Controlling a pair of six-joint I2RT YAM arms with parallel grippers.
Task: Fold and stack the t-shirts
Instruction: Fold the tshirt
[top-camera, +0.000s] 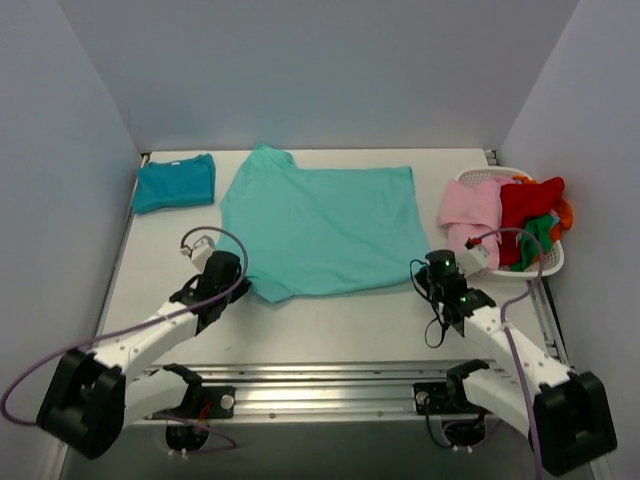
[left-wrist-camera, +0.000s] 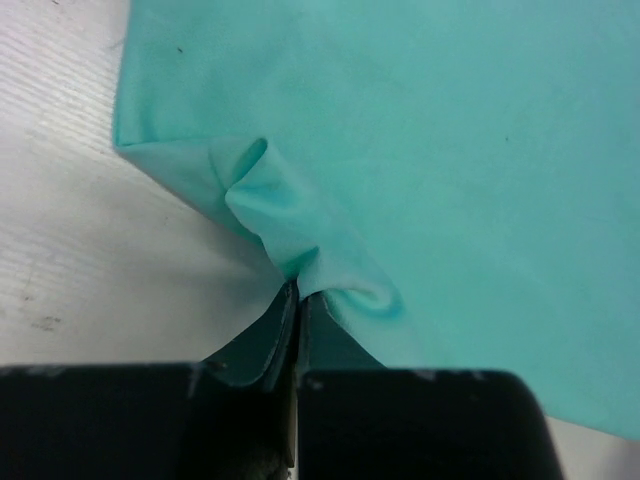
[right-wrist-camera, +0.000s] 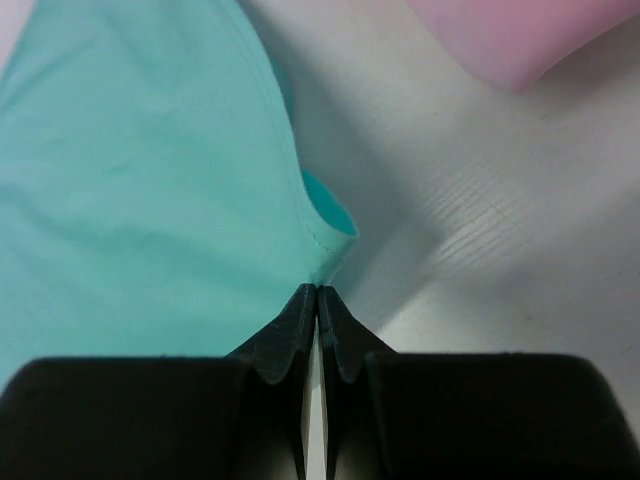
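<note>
A light turquoise t-shirt (top-camera: 320, 225) lies spread flat in the middle of the table. A darker teal-blue t-shirt (top-camera: 175, 182) sits folded at the back left. My left gripper (top-camera: 243, 283) is at the spread shirt's near left corner. In the left wrist view the left gripper (left-wrist-camera: 298, 292) is shut on a bunched fold of the turquoise fabric (left-wrist-camera: 420, 150). My right gripper (top-camera: 421, 277) is at the near right corner. In the right wrist view the right gripper (right-wrist-camera: 317, 290) is shut on the hemmed corner of the turquoise shirt (right-wrist-camera: 140, 190).
A white basket (top-camera: 548, 262) stands at the right edge, holding red, green and orange garments. A pink garment (top-camera: 470, 205) hangs over its left rim, close to my right gripper, and shows in the right wrist view as pink cloth (right-wrist-camera: 500, 35). Walls close in left, right and behind.
</note>
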